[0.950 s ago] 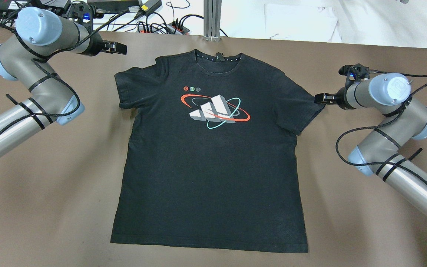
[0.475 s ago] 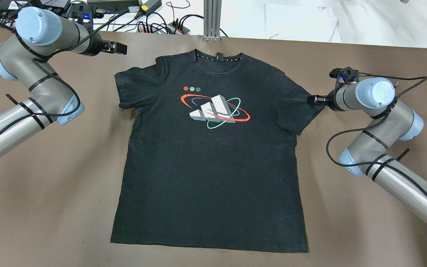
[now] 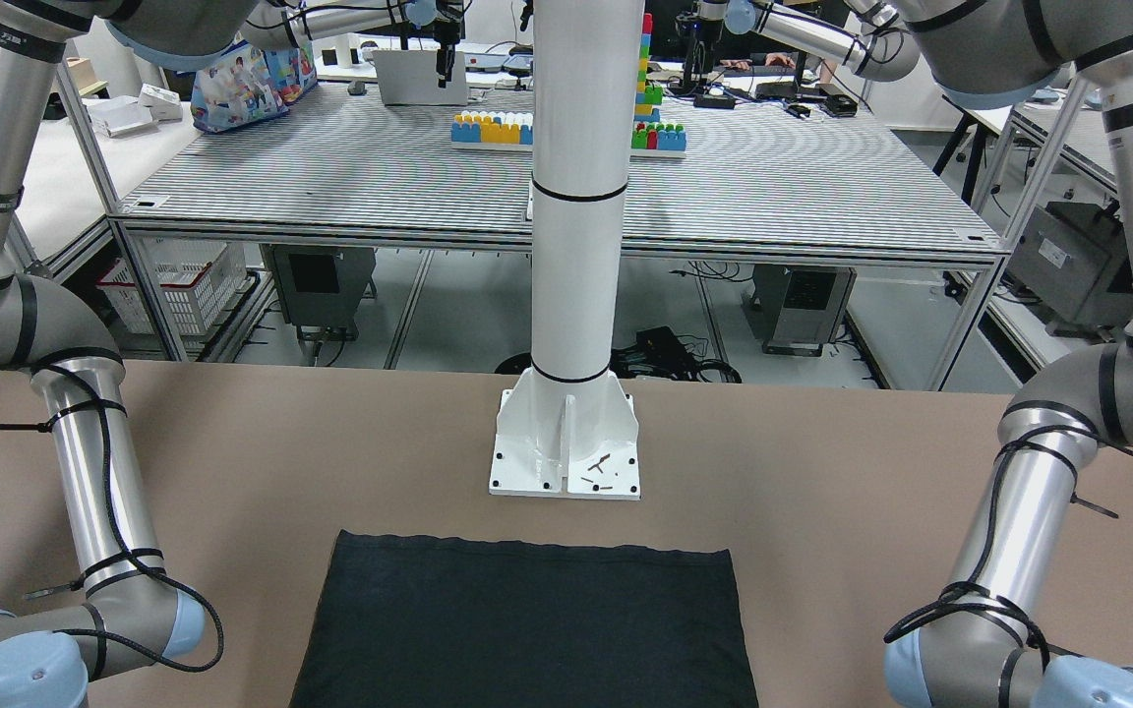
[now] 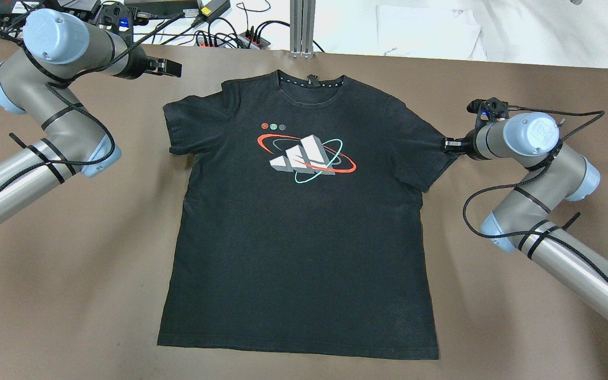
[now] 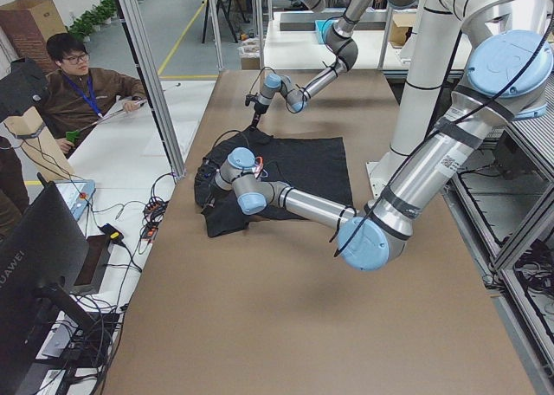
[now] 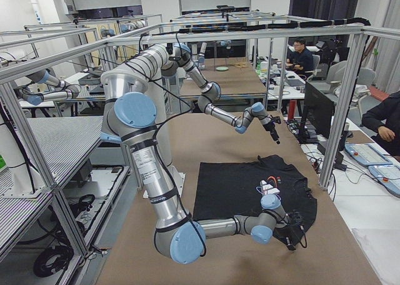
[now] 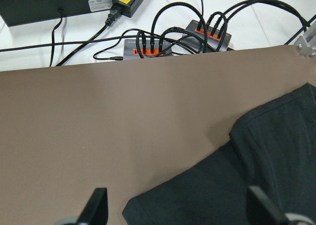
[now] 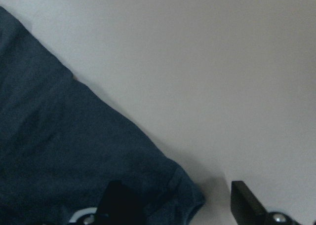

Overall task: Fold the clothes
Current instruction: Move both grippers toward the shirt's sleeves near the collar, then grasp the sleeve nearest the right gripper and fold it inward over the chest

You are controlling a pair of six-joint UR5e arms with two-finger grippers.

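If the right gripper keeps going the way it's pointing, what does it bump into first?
Most likely the sleeve of the black T-shirt. The right gripper points at it, open, and the wrist view shows the sleeve's corner right at its fingertips; height above it is unclear.

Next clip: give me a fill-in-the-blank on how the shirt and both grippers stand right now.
1. The shirt lies unfolded with its print facing ___.
2. The right gripper straddles the edge of a ___.
3. The left gripper hangs clear of the cloth, and like the right one it is ___.
Missing words: up; sleeve; open.
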